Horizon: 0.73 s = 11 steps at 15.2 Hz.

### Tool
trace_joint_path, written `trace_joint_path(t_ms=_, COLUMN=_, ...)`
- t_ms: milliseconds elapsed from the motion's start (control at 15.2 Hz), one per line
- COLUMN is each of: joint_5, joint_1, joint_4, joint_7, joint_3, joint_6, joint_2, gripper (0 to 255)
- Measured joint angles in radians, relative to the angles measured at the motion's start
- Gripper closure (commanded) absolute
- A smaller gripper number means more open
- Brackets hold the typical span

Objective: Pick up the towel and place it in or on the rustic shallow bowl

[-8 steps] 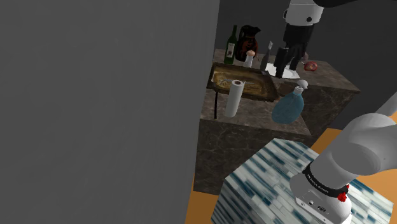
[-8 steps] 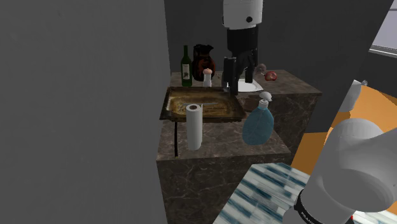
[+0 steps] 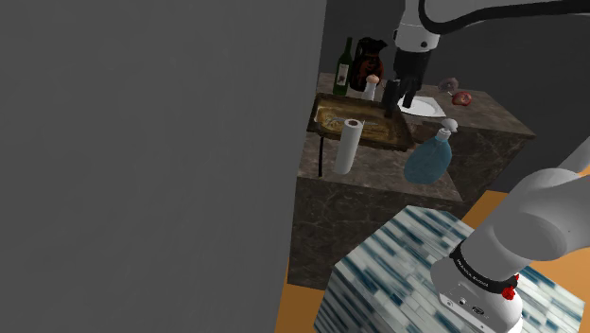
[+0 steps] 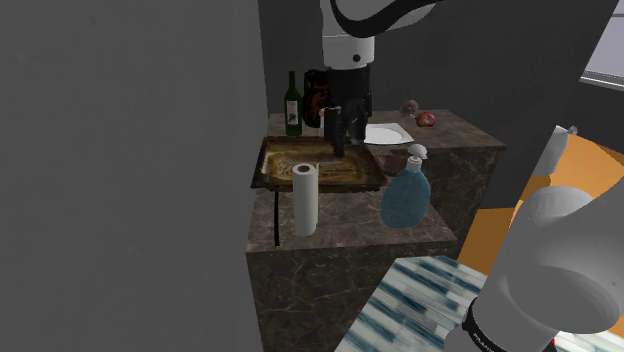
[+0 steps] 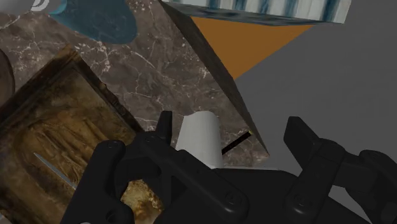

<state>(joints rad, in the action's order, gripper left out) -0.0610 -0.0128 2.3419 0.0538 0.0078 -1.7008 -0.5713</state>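
A white towel roll [image 3: 348,147] [image 4: 305,198] stands upright on the dark marble counter, at the front edge just ahead of the bowl. The rustic shallow bowl [image 3: 331,119] [image 4: 275,172] is a brown, worn, rectangular dish. My black gripper [image 3: 392,104] [image 4: 340,146] hangs over the bowl's far side, pointing down, well behind the roll. In the wrist view the gripper [image 5: 232,127] is open with nothing clasped. The roll [image 5: 200,137] shows beyond the gap between its fingers, and the bowl [image 5: 44,127] lies to one side.
A blue spray bottle [image 3: 430,156] [image 4: 405,195] stands beside the bowl near the front edge. Behind it are a white plate [image 3: 425,108] [image 4: 388,134], a green wine bottle [image 3: 344,68] [image 4: 293,103], a dark jug [image 3: 371,57] and a reddish item [image 3: 461,96]. A grey wall flanks the counter.
The gripper has swung from above the white plate across to above the bowl's far side, towards the wine bottle. The towel roll and the other things have not moved.
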Motion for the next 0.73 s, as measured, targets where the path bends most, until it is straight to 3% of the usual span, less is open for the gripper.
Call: trace_joint_path(t_ms=726, joint_5=0.014, joint_1=0.019, joint_4=-0.170, joint_7=0.134, joint_3=-0.036, joint_6=-0.277, joint_2=0.390, gripper=0)
